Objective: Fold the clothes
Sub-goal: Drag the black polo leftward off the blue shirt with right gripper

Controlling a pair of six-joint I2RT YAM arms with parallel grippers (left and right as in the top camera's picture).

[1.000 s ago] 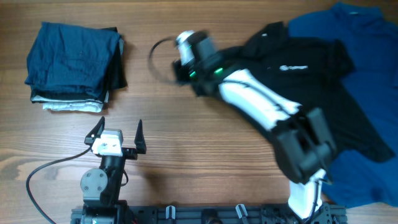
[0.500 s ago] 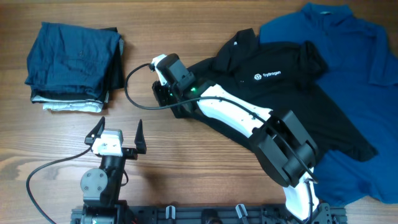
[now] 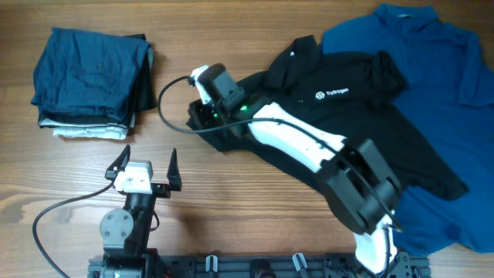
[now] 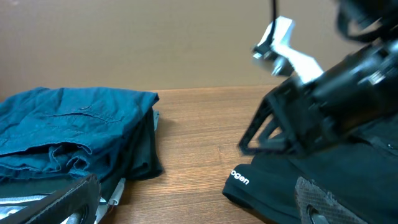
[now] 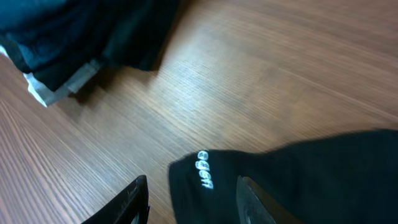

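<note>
The clothes include a black collared shirt with a white chest logo, spread partly over a bright blue shirt at the right. My right gripper is at the black shirt's left sleeve. In the right wrist view its fingers stand apart, so the right gripper is open, with the sleeve cuff lying on the wood between them. My left gripper rests open near the front, away from both shirts. The left wrist view has the left gripper open, with the black sleeve just ahead.
A stack of folded garments, dark blue on top, sits at the back left, also seen as the stack and the stack. The right arm stretches across the black shirt. Its cable loops over the wood.
The right arm pulled the black shirt leftward and stretched it out, and is still moving. Its jaws have since parted and let go of the sleeve. The left arm has not moved.
</note>
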